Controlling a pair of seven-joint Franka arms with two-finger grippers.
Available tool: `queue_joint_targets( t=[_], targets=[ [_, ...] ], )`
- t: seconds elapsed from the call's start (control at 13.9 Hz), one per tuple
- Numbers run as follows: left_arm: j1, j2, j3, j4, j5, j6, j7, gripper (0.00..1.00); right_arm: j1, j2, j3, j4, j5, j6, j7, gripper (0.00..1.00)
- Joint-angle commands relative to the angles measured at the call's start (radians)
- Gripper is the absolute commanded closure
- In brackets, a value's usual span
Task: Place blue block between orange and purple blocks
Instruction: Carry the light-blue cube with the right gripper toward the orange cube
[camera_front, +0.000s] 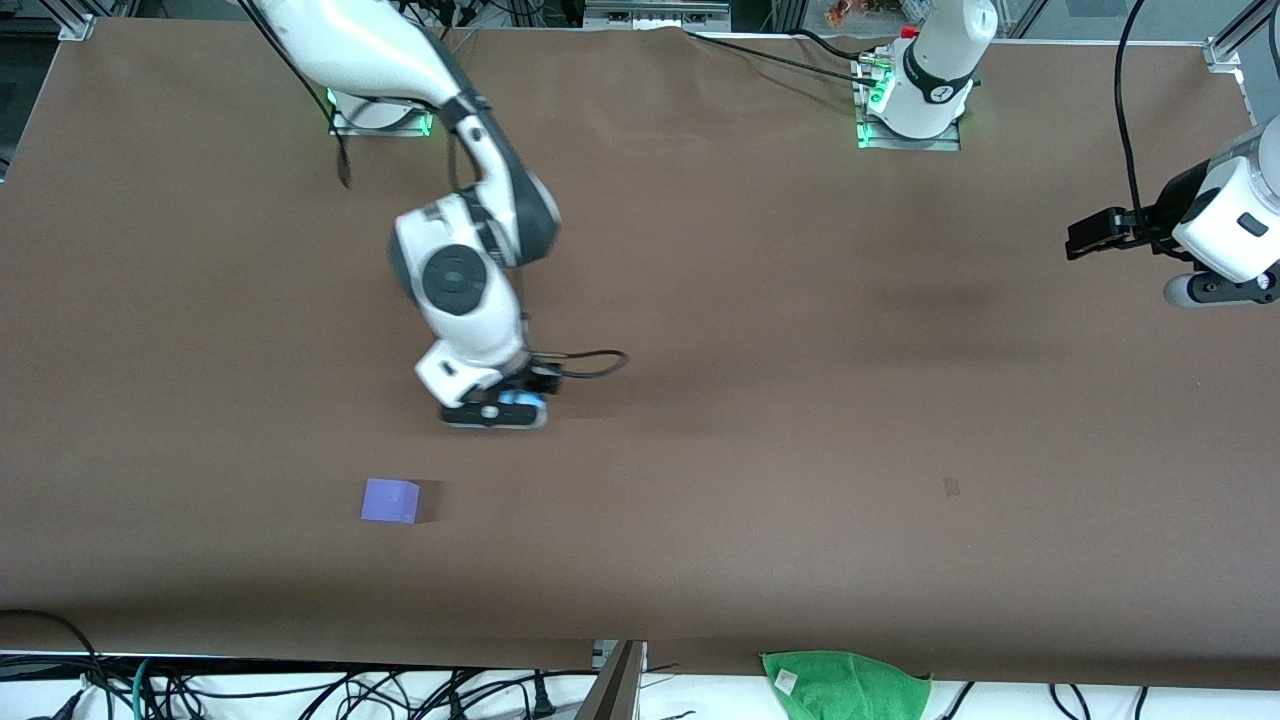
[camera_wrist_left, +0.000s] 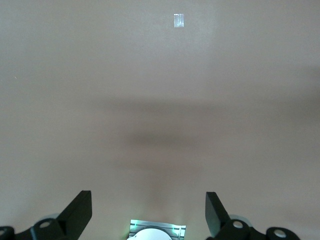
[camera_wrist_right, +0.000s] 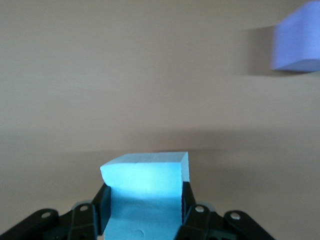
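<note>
Covering nearly the whole front view, the brown desk (camera_front: 760, 330) runs from the edge where the arm bases stand down to the edge nearest the front camera. From the base-side edge the right arm reaches out over the middle of the desk, toward the right arm's end, and its pincer (camera_front: 497, 412) hangs over bare surface with both fingers (camera_wrist_right: 95, 212) closed against the sides of the blue block (camera_wrist_right: 145, 192); only a sliver of that block shows in the front view, under the wrist. The left arm waits up at the left arm's end of the desk, close to that end's edge, and its pincer (camera_wrist_left: 148, 212) is spread wide with nothing between the fingers (camera_wrist_left: 80, 210), looking down on bare desk. A green cloth (camera_front: 845, 682) hangs over the camera-side edge. The purple block (camera_front: 390, 500) sits flat on the desk, nearer the camera-side edge than the right pincer and a little more toward the right arm's end. No frame shows an orange block.
</note>
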Motion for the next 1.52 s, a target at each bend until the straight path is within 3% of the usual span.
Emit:
queue_joint_targets(
  t=[0.0, 0.22, 0.36, 0.79, 1.15, 1.44],
  targets=[
    [0.003, -0.005, 0.004, 0.001, -0.016, 0.006, 0.025, 0.00, 0.004, -0.225, -0.063, -0.421, 0.012, 0.192, -0.111, 0.79],
    [0.001, -0.004, 0.004, 0.001, -0.018, 0.006, 0.024, 0.00, -0.008, -0.253, -0.111, -0.503, 0.015, 0.231, -0.156, 0.79],
    [0.003, -0.004, 0.004, 0.001, -0.018, 0.006, 0.025, 0.00, -0.028, -0.253, -0.111, -0.532, 0.050, 0.262, -0.185, 0.79],
    [0.004, -0.004, 0.005, 0.001, -0.022, 0.005, 0.025, 0.00, -0.057, -0.216, -0.112, -0.538, 0.312, 0.269, -0.421, 0.75],
    [0.007, -0.004, 0.005, -0.001, -0.022, 0.003, 0.025, 0.00, -0.095, -0.181, -0.112, -0.525, 0.323, 0.308, -0.444, 0.72],
    [0.009, -0.004, 0.010, -0.001, -0.022, 0.003, 0.026, 0.00, -0.092, -0.165, -0.108, -0.525, 0.380, 0.314, -0.444, 0.67]
  ],
)
